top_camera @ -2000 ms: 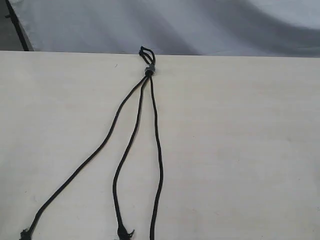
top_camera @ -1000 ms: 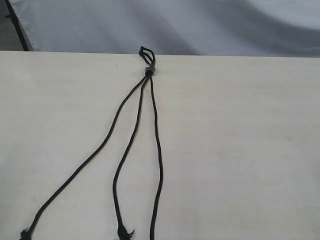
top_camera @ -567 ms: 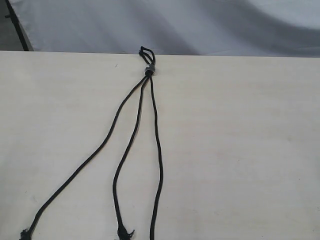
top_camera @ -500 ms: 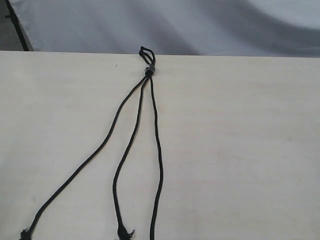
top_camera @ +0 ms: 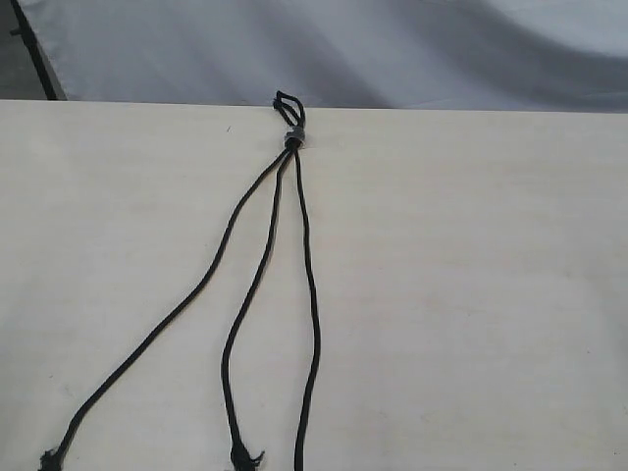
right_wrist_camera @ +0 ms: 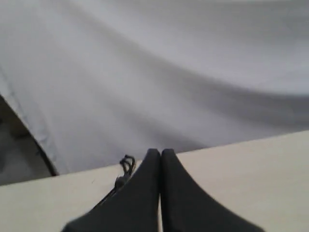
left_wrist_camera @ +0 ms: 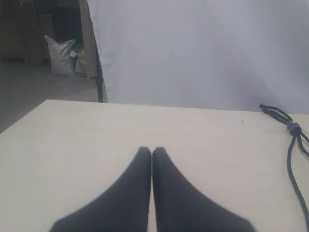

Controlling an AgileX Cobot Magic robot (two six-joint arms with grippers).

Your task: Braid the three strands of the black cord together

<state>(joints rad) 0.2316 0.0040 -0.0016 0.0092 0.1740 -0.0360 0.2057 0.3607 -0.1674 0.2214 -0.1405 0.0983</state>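
Cord (top_camera: 292,140) lies flat on the tabletop (top_camera: 491,294), unmoved these last seconds, its three strands (top_camera: 312,285) fanned out and uncrossed. Left end effector (left_wrist_camera: 152,152) is pressed together and empty; right end effector (right_wrist_camera: 161,153) likewise. Braiding hasn't begun, I'd say.

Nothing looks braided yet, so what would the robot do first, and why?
Probably open the right gripper and reach for the cord. The three strands fan out uncrossed from the grey band, and both it and the left gripper are shut on nothing.
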